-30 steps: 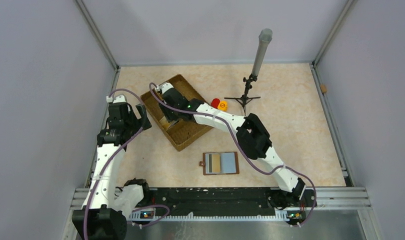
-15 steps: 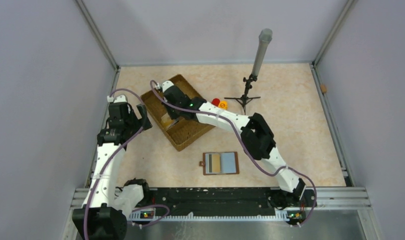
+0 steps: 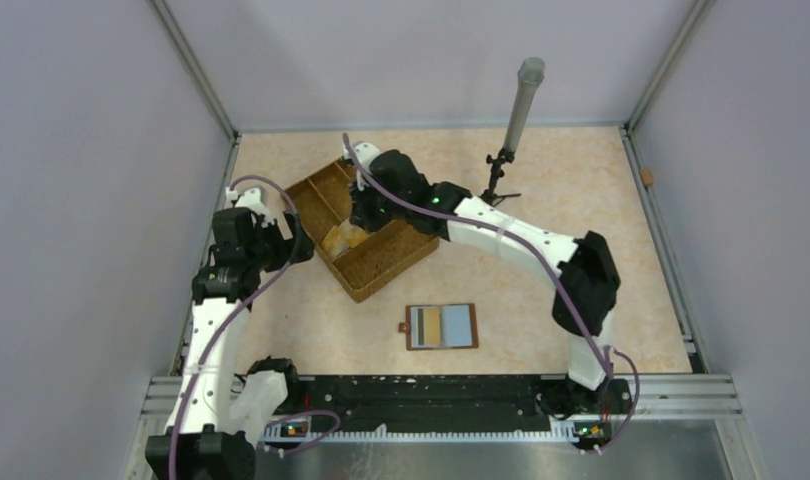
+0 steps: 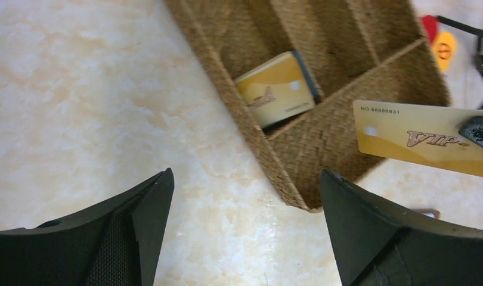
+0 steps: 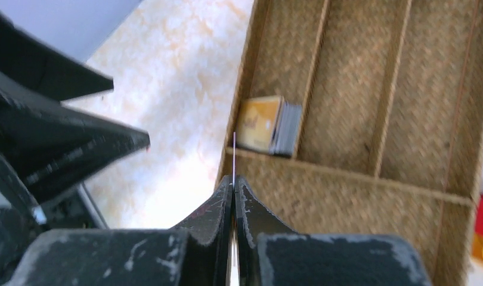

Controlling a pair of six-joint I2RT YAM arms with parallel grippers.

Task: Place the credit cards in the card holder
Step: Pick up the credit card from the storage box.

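Note:
My right gripper (image 5: 234, 179) is shut on a gold credit card (image 4: 415, 138), edge-on in the right wrist view, and holds it above the wicker tray (image 3: 389, 272). More credit cards (image 5: 268, 125) lie stacked in a tray compartment, a gold one on top (image 4: 275, 89). The brown card holder (image 3: 442, 326) lies open on the table nearer the bases, with a yellowish and a blue-grey card showing in it. My left gripper (image 4: 245, 174) hangs open over bare table just left of the tray's near corner, nothing between its fingers.
The tray's woven walls (image 4: 322, 143) and dividers (image 5: 346, 173) surround the stacked cards. Red and orange caps (image 4: 442, 44) lie beyond the tray. A small tripod with a grey cylinder (image 3: 511, 130) stands at the back. Grey walls close in both sides.
My right gripper has shut on a gold card in the tray and lifted it, swinging toward the back right. The left gripper shifted slightly toward the tray and stayed open.

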